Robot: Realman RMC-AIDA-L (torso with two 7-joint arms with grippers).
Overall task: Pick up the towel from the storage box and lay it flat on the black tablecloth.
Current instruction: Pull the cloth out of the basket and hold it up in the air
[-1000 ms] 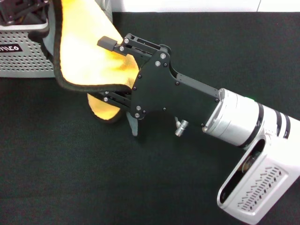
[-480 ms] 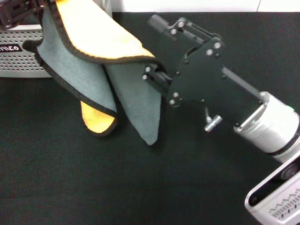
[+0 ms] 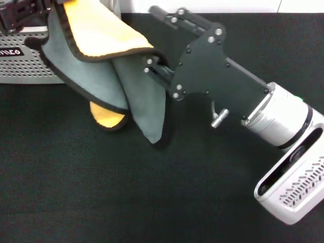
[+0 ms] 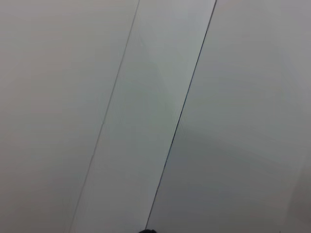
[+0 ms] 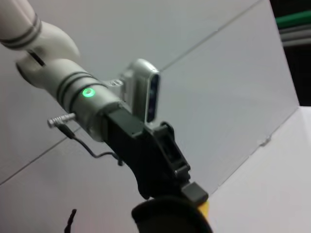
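Observation:
The towel (image 3: 101,76), grey-green with a yellow face and black edging, hangs bunched in front of the storage box (image 3: 25,63), its lower folds touching the black tablecloth (image 3: 101,192). My left gripper (image 3: 20,12) is at the top left, above the box, shut on the towel's upper part. It also shows in the right wrist view (image 5: 180,187), with a dark and yellow piece of the towel (image 5: 170,216) below it. My right gripper (image 3: 150,38) reaches in from the right with its jaws partly open at the towel's right edge. Its lower finger is hidden behind the cloth.
The tablecloth covers the whole table in front of and to the right of the box. A white wall runs along the far edge (image 3: 202,5). The left wrist view shows only pale wall panels (image 4: 155,116).
My right gripper has risen and drawn back to the right, then shifted a little left. The towel has turned over, from mostly yellow to mostly grey-green facing me.

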